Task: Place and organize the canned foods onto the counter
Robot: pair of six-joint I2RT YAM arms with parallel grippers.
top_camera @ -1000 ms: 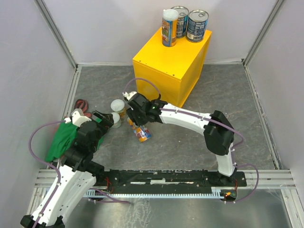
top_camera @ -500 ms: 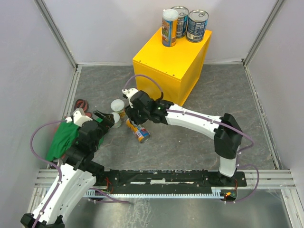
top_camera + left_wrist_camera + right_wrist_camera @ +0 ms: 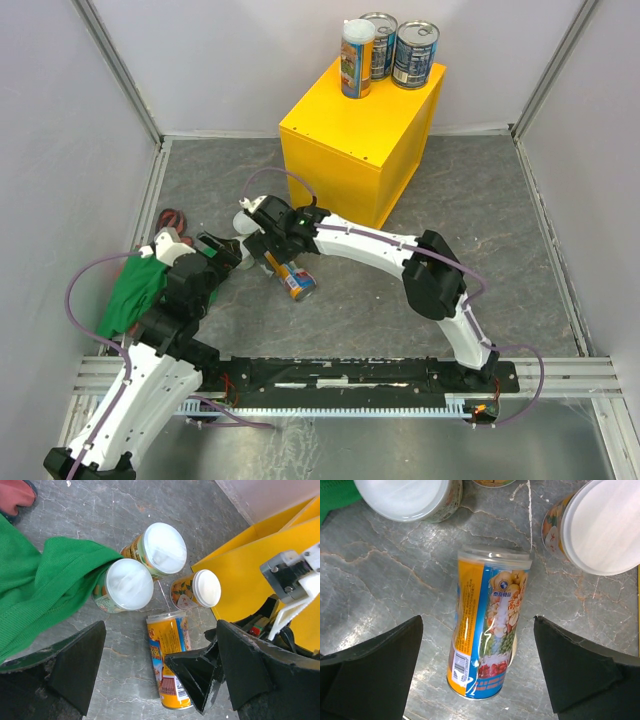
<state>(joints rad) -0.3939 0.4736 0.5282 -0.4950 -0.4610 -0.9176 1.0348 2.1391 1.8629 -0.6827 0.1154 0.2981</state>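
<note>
Up on the yellow counter (image 3: 355,135), three cans stand at the far end of its top; a tall slim can (image 3: 356,60) is at the front, with a blue-labelled can (image 3: 379,42) and a second blue-labelled can (image 3: 415,55) side by side behind it

Down on the grey worktop (image 3: 480,220) the other slim can (image 3: 487,645) lies on its side, orange and blue label up, its clear lid end pointing at the small cans; the right gripper (image 3: 477,630) hangs right above it, jaws spread wide, one finger on each side of the can, and from the wrist view neither seems to touch it

Just past that lid sit three short pale-lidded cans, lids up; the first small can (image 3: 129,584) has the edge of the green cloth (image 3: 45,580) lying against its side; the second small can (image 3: 160,548) is just beside it, and the third small can (image 3: 197,589) is nearest the counter's yellow wall

The left gripper (image 3: 160,630) hovers over the same cluster, jaws wide apart, nothing between them; from overhead both grippers sit close together, in front of the counter's near left corner
</note>
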